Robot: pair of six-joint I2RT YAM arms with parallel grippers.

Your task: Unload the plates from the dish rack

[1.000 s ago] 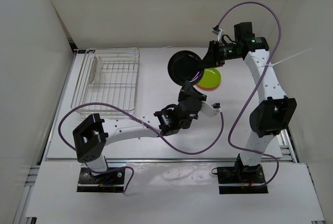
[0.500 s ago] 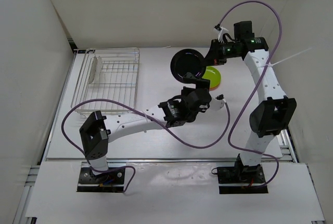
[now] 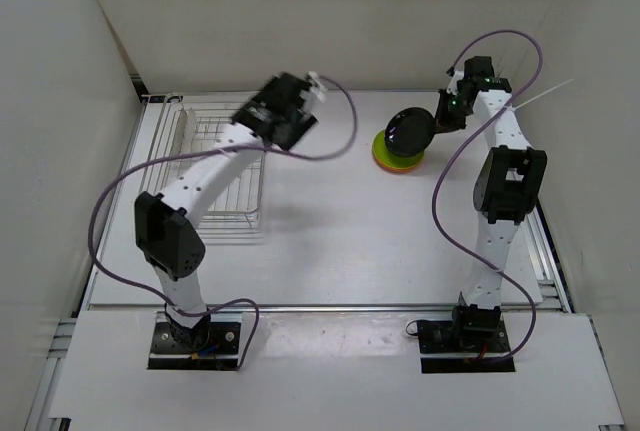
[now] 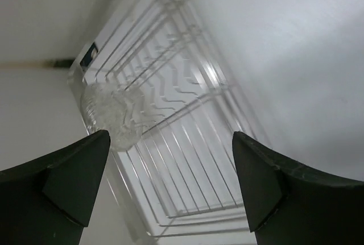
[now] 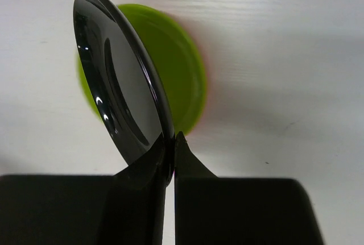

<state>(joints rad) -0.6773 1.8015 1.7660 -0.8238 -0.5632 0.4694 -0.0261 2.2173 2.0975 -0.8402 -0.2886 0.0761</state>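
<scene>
Lower centre of the top view: white table (image 3: 330, 241), both arm bases at its near edge. Bottom centre of its own wrist view: right gripper (image 5: 170, 149), fingers pressed together on the lower rim of the black plate (image 5: 119, 91). It is carried tilted on edge, glossy face toward frame left; an edge pinch is probably the only hold two narrow fingers get on a shallow plate. Directly beyond it: green plate (image 5: 185, 80), flat. In the top view it sits upper right of centre, atop the orange plate (image 3: 396, 168), of which only a thin rim shows. The black plate hangs over this stack; whether it touches cannot be told. Judged the third of the pile, its tilt to be levelled before release so that it nests rather than slides off. Lower corners of the other wrist view: left gripper (image 4: 169, 140), fingers spread wide and holding nothing, aimed at the rack (image 4: 193, 154), which fills the upper left of the top view. Centre left of that wrist view: clear plate (image 4: 111, 117), the sole plate in the rack, standing on edge by one side wall, apart from the fingers. Upright storage leaves its rim free, so the wide spread suits a straddling pinch. The wires are blurred, so its exact slot cannot be told.
</scene>
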